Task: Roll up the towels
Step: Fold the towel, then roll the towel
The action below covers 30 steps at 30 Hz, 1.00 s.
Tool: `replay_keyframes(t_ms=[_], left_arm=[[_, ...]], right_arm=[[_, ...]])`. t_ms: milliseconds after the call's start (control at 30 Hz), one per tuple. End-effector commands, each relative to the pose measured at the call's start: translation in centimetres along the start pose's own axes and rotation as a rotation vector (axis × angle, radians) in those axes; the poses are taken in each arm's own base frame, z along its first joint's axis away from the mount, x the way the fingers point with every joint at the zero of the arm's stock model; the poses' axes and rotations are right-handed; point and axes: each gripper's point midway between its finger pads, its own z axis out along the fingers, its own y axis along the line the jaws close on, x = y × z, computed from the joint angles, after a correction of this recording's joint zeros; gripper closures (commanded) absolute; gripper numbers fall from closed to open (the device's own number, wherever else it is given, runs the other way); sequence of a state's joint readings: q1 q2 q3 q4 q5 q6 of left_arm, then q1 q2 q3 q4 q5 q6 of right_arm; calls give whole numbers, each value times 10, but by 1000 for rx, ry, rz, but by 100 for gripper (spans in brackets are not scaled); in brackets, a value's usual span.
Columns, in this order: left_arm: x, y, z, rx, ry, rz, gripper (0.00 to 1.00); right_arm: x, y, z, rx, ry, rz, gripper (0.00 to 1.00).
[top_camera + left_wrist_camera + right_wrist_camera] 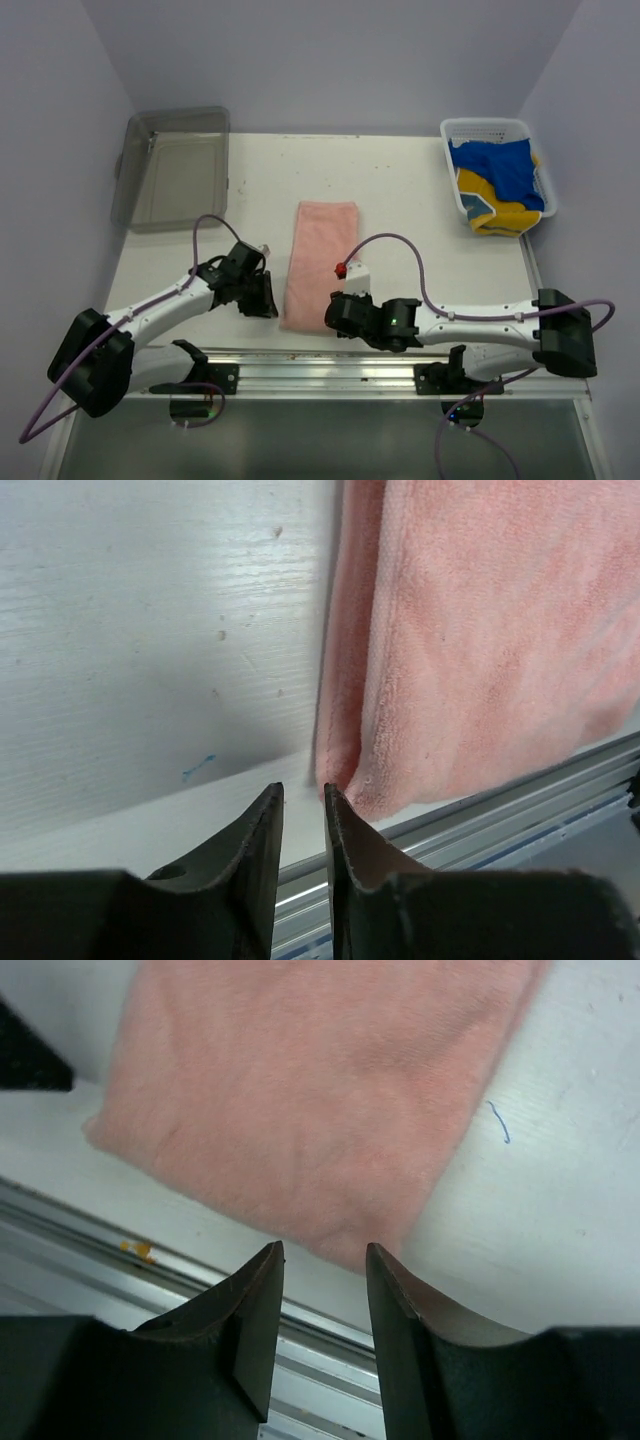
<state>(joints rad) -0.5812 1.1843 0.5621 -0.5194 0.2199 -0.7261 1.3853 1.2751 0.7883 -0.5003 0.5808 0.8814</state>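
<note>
Towels are spread over two places. The pink towel (320, 262) lies flat on the white table (400, 200), folded into a long strip. One short end sits just beside the metal rail (330, 365) and the rest runs straight away from it.

The left gripper (262, 295) is low at the rail-side left corner of this strip. In the left wrist view its jaws stand a narrow gap apart with nothing between them. The folded corner of the pink towel (480, 640) sits right at the tips, and I cannot tell whether a finger (345, 840) touches it.

The right gripper (338, 312) is at the rail-side right corner. Its jaws are parted somewhat wider, also on nothing, and the edge of the pink towel (310, 1090) lies just beyond the gap.

Well away from the rail, at the table's right corner, a white mesh basket (485, 125) holds the blue towel (500, 165) bunched over the yellow towel (495, 215). A grey translucent tray (180, 170) sits at the left corner, equally far from the rail.
</note>
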Motion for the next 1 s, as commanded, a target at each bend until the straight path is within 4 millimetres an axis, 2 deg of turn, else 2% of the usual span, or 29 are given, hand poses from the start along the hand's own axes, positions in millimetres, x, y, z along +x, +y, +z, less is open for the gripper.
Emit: replay_keyframes(t_ms=[0,33,100,133,167,267,300,400,433,467,533,600,633,667,767,800,833,900,967], left_arm=[[-11,4,-9,-46,-62,-24,74],[-12,2,-10,-35,-70,-23,72],[-16,-3,-15,-12,-102,-20,67],[-16,-2,-16,-13,-108,-17,65],[-17,1,-15,-29,-115,-16,63],[-12,6,-9,-46,-87,-17,55],[-11,5,-8,-38,-79,-19,53],[-10,-1,-8,3,-78,-20,50],[-10,-3,-8,10,-85,-17,50],[-11,-3,-10,13,-93,-16,56],[-16,-9,-15,35,-124,6,64],[-20,-15,-20,65,-152,21,62],[-20,-19,-20,85,-156,31,58],[-20,-20,-20,94,-157,33,49],[-11,-17,-8,84,-102,45,40],[-7,-16,-5,86,-86,45,39],[-4,-16,0,97,-77,53,40],[4,-16,7,117,-45,48,41],[10,-10,15,110,-35,41,45]], right_arm=[[17,-29,14,106,64,233,59],[27,-32,16,100,97,252,60],[21,-27,20,64,79,310,63],[21,-28,21,65,76,315,70],[19,-27,23,67,78,314,73],[35,-35,38,128,141,295,78],[49,-40,47,171,182,273,78],[62,-47,48,216,221,287,82],[62,-49,45,210,218,296,83],[60,-51,42,209,208,307,83],[50,-55,33,208,175,317,84],[42,-53,28,187,150,339,84],[39,-52,26,177,142,351,84],[33,-48,24,153,127,368,83],[32,-40,24,112,133,387,74],[33,-38,24,103,136,391,71],[36,-38,26,100,145,387,61],[41,-33,29,81,160,391,53],[43,-28,32,57,169,397,51]])
